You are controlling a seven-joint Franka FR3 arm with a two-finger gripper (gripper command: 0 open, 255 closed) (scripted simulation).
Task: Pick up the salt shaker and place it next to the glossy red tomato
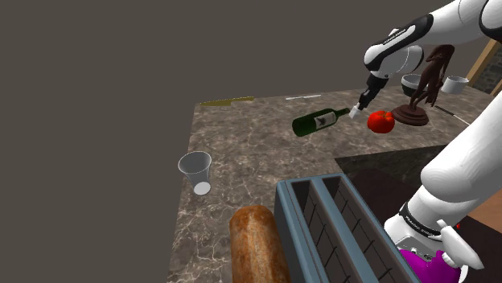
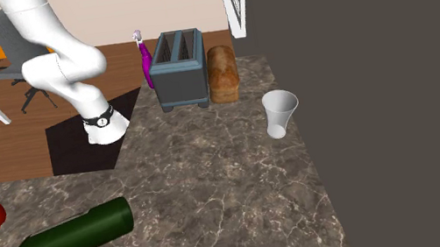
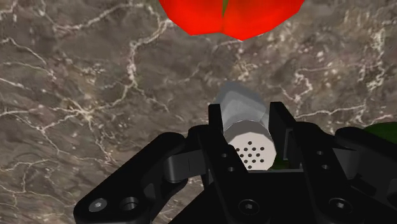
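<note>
A green bottle point(image 1: 320, 121) lies on its side at centre of the marble counter point(image 1: 241, 137); a pale cup point(image 1: 195, 172) stands left, bread point(image 1: 256, 245) beside a toaster point(image 1: 299, 229) at the bottom edge.

the wine bottle point(image 1: 320, 121) lies on its side on the countertop point(image 1: 241, 137), its neck pointing toward the tomato point(image 1: 380, 121) just beside it on the shoulder view's right. over the gap between the bottle's neck and the tomato hangs the gripper point(image 3: 247, 121), with the salt shaker point(image 3: 242, 102) clasped between its fingers. a figurine point(image 1: 420, 95) stands past the tomato from the bottle, a cup point(image 1: 195, 173) stands well apart from the bottle at the shoulder view's lower left near the countertop's edge, and a toaster point(image 1: 338, 233) sits well in front of the bottle with a loaf of bread point(image 1: 256, 245) just beside it.
</note>
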